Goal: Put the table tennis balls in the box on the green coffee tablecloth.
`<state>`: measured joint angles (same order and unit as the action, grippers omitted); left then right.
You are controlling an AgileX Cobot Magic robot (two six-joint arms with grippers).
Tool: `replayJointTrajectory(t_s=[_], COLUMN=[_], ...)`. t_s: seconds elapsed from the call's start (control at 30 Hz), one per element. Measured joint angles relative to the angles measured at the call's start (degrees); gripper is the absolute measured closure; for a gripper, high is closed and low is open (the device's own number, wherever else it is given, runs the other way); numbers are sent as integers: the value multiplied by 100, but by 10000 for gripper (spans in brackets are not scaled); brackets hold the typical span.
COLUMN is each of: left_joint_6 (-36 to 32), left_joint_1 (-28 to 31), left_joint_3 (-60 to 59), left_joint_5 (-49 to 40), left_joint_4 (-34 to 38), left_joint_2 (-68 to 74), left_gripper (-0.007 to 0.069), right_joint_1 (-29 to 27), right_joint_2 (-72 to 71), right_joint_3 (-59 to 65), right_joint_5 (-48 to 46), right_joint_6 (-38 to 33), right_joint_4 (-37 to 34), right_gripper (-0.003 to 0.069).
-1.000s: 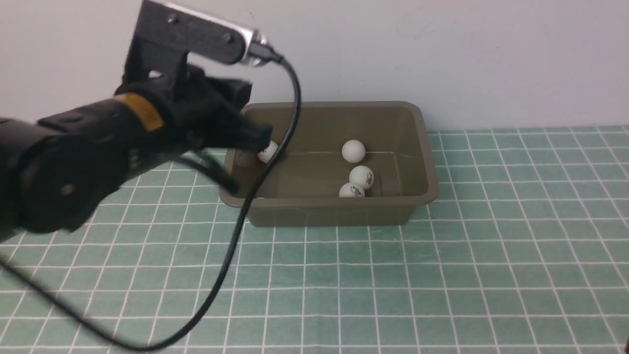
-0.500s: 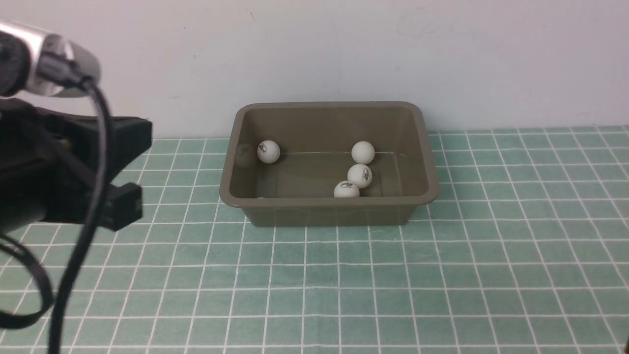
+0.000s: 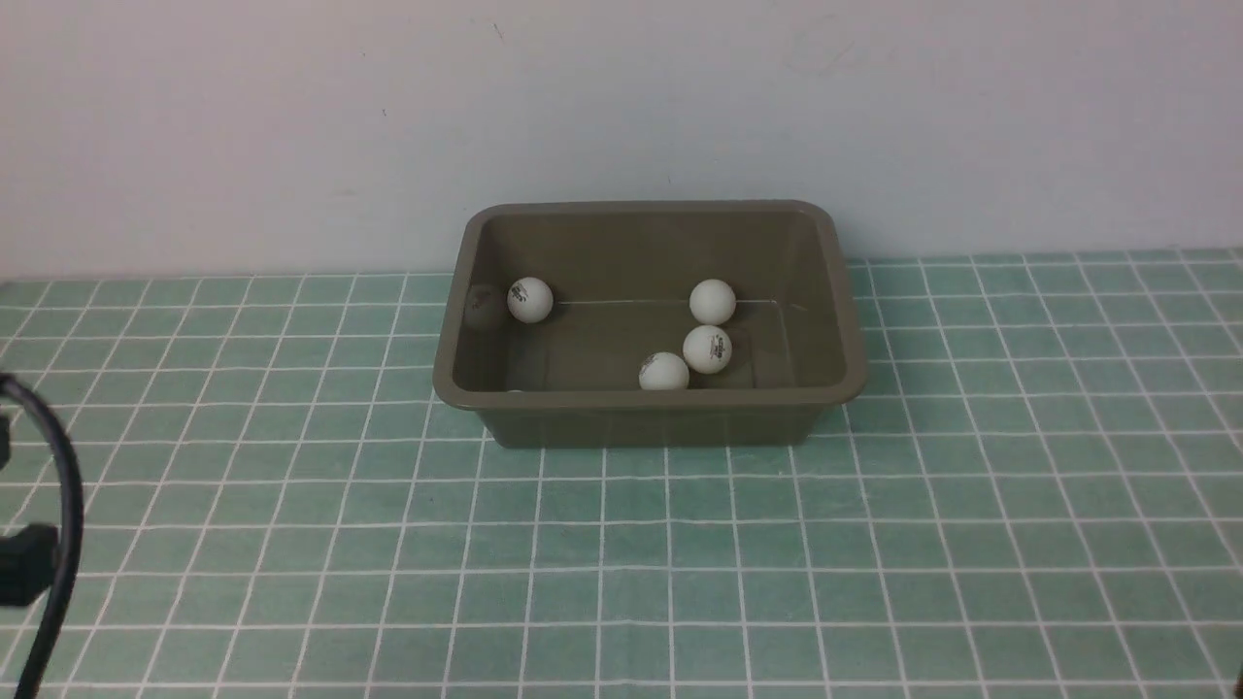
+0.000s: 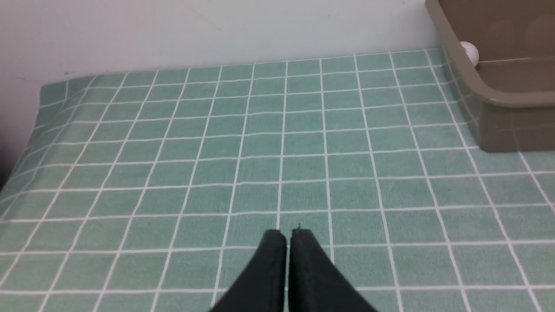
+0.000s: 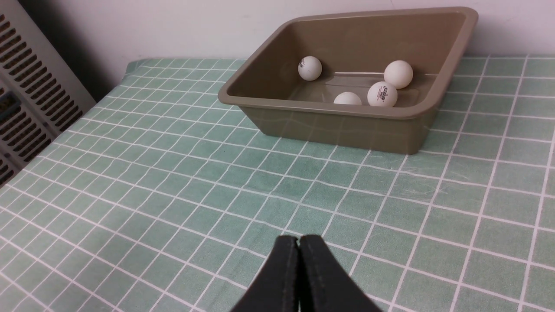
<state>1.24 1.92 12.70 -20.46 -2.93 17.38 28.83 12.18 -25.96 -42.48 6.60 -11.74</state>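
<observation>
Both hands are closed and empty. The left hand (image 4: 288,236) shows its jaws pressed together above bare cloth, to the left of the box (image 3: 651,413). The right hand (image 5: 299,242) is likewise shut, hanging over the green coffee tablecloth (image 3: 874,544) on the near right, well apart from the box.

Change: one second ago the left arm reached over the box's left end and hid part of it; it has since withdrawn, and only its black cable (image 3: 58,505) and a bit of the gripper remain at the left edge of the front view. The balls near the front wall have also shifted slightly, so they were probably still settling.

Four table tennis balls (image 3: 707,349) are plainly visible inside the box: one at the left wall, one at the back, two toward the front. A small white sliver at the near left corner may be a fifth, but the front wall hides most of it. No ball is visible on the cloth. The task therefore appears complete or nearly so.

Surroundings: a pale wall stands behind the box, and a vented grille (image 5: 26,99) stands beside the surface. Nothing obstructs access to the box.
</observation>
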Motion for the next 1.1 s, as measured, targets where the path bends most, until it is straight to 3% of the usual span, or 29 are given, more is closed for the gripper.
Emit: replayJointTrajectory(t_s=[0.3,1.1], left_joint_6=[-30,-47], left_joint_1=[7,19], left_joint_3=[-1411,-1432], left_joint_5=[301,315], left_joint_4=[0,0], left_joint_2=[-1725,-1801], left_gripper=[629,629], right_joint_1=[0,0], right_joint_2=[0,0], right_joint_3=[0,0], right_joint_5=[0,-21], right_joint_6=[0,-28], right_joint_4=[0,30], right_gripper=[676,676])
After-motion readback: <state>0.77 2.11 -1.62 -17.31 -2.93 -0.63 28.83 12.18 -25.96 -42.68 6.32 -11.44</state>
